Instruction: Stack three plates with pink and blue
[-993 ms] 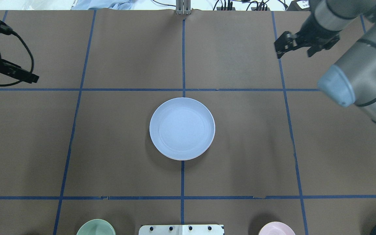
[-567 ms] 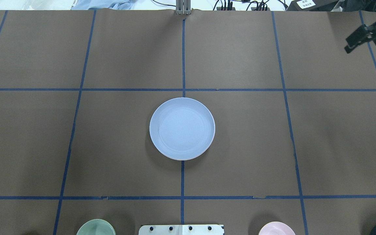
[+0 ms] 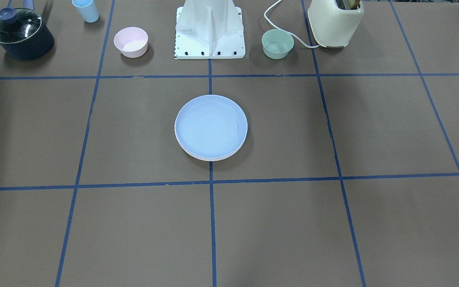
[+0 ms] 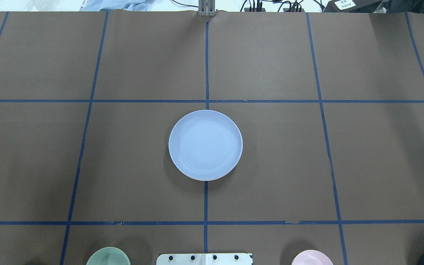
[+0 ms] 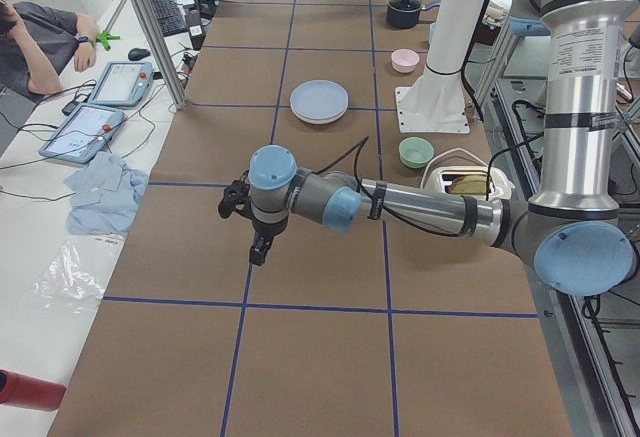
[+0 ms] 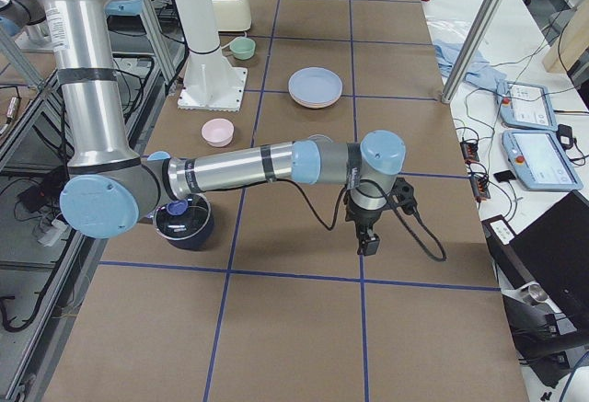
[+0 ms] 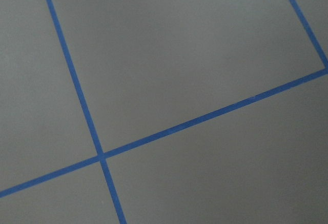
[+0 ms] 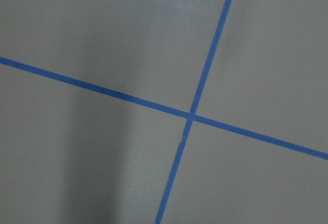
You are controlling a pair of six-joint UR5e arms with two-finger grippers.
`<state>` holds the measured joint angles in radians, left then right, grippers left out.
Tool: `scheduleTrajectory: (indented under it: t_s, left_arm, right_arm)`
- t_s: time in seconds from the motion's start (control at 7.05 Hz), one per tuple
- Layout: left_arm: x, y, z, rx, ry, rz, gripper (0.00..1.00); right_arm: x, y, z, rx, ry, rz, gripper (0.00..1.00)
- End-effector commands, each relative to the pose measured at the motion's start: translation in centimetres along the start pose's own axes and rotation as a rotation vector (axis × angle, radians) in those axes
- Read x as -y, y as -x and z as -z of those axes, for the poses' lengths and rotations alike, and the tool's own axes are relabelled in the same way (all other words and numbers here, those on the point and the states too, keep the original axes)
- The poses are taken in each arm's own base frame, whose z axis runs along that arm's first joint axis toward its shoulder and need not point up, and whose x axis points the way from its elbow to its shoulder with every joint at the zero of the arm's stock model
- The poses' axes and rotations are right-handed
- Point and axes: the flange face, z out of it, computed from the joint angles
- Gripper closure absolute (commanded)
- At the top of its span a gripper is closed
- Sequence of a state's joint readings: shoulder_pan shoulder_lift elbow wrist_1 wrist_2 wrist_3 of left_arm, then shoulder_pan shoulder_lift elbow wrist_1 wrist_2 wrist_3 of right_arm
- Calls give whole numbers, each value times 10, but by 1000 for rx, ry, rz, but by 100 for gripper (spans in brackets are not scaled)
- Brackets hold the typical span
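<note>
The light blue plate lies on top of a stack at the table's centre and also shows in the front view. Paler rims of plates beneath it show at the stack's near edge; a pinkish rim shows in the right side view. Both grippers are far from the stack and outside the overhead view. My left gripper hangs over bare table at the left end. My right gripper hangs over bare table at the right end. Both are open.
A pink bowl, a green bowl, a cream toaster, a lidded dark pot and a blue cup stand along the robot's side beside the white base.
Both arms have swung outward and left the overhead view, the left one to the left, the right one to the right. The plate stack has not moved.
</note>
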<state>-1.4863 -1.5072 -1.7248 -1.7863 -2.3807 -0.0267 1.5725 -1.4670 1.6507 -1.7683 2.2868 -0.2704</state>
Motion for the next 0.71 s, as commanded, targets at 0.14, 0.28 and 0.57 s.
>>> scheduleTrajectory:
  t_s: [0.14, 0.28, 0.57]
  left_arm:
    - [-48, 44, -27, -2, 76, 106, 0]
    - [-58, 50, -29, -1, 84, 78, 0]
    - [-67, 63, -25, -3, 141, 81, 0]
  right_arm:
    - [-56, -30, -26, 42, -19, -47, 0]
    - [-55, -30, -26, 40, -21, -45, 0]
    - [-55, -30, -26, 40, -21, -44, 0]
